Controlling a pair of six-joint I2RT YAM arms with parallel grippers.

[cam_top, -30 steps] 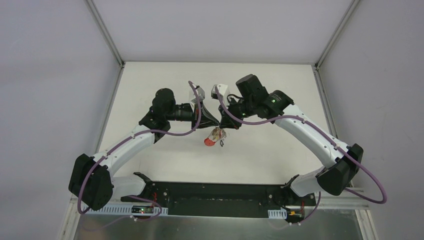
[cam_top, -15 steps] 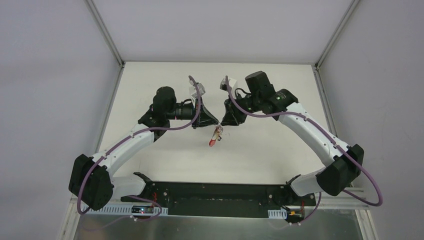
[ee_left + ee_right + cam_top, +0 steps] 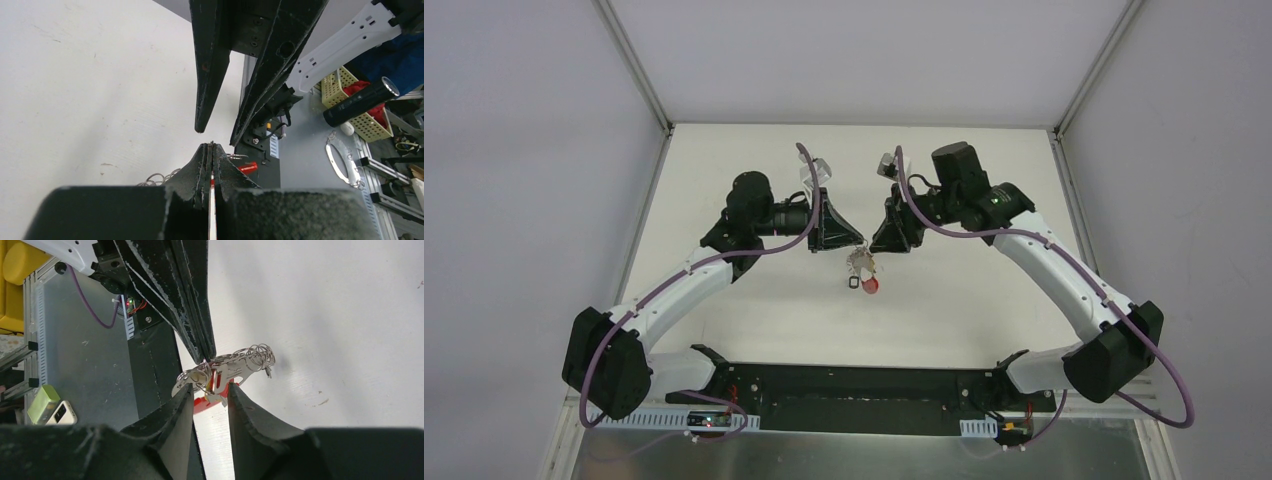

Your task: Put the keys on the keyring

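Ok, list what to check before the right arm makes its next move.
1. Grip: the left gripper is shut on the key bunch: ok.
2. Opening: the right gripper is open: ok.
3. Alignment: the bunch's red piece sits between the right fingers in the right wrist view: ok.
4. Contact: right fingers clear of the metal: cannot tell, very close.
5. Clearance: gap between the two grippers' tips: ok in the left wrist view, though narrow.
6. Progress: what in the bunch is already threaded together: cannot tell, the metal is tangled.
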